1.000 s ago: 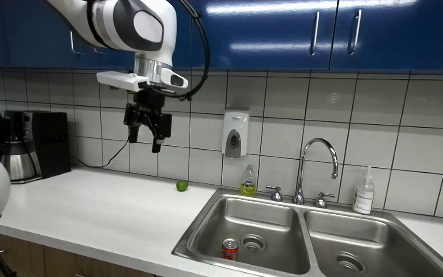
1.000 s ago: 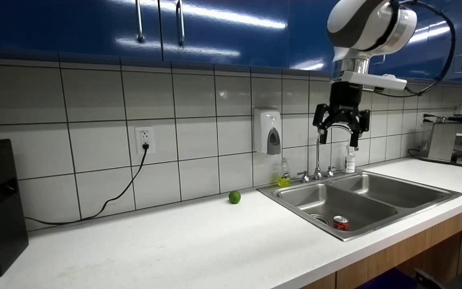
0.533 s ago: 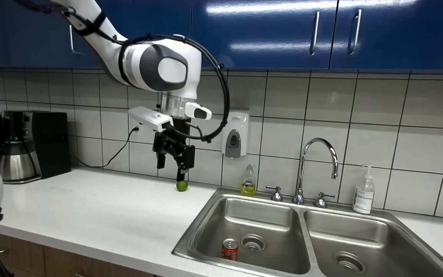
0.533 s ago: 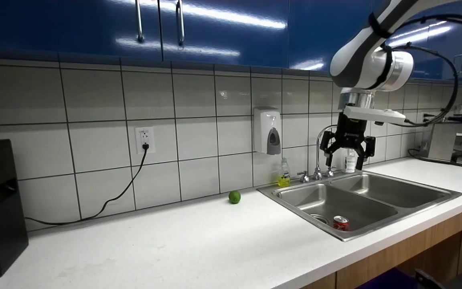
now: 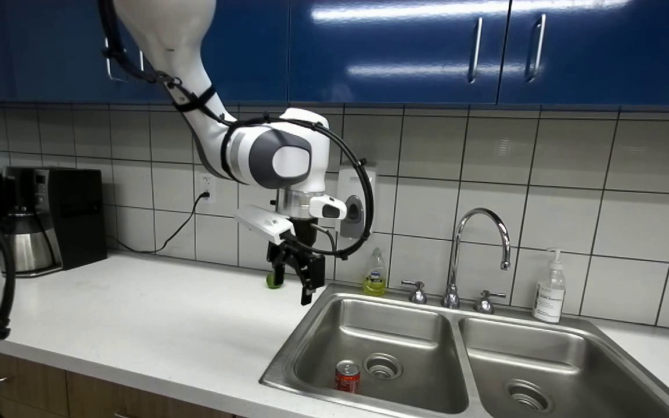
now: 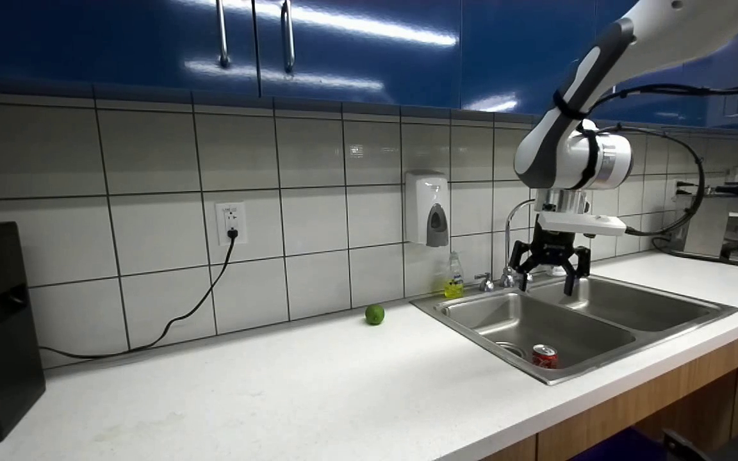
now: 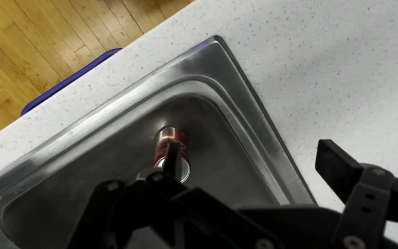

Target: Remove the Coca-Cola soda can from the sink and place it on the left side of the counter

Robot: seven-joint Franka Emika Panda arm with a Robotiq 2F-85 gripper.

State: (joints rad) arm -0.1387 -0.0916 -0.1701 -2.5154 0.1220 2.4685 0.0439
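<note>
The red Coca-Cola can (image 5: pixel 347 377) with a silvery top stands upright in the basin of the steel sink (image 5: pixel 465 360), near its front wall. The can also shows in an exterior view (image 6: pixel 544 357) and in the wrist view (image 7: pixel 171 136), where a finger covers part of it. My gripper (image 5: pixel 292 290) is open and empty, well above the can and apart from it. It also shows in an exterior view (image 6: pixel 546 287). In the wrist view (image 7: pixel 250 157) one finger overlaps the can and the other overlaps the pale counter (image 7: pixel 340 69).
A green lime (image 6: pixel 375 314) lies on the counter by the tiled wall. A yellow soap bottle (image 5: pixel 375 276), a chrome faucet (image 5: pixel 456 249) and a white pump bottle (image 5: pixel 550 293) stand behind the sink. A black coffee maker (image 5: pixel 73 215) stands at the far end.
My gripper has come down a long way from near the upper cabinets and moved toward the sink, staying open. The can has not moved.
</note>
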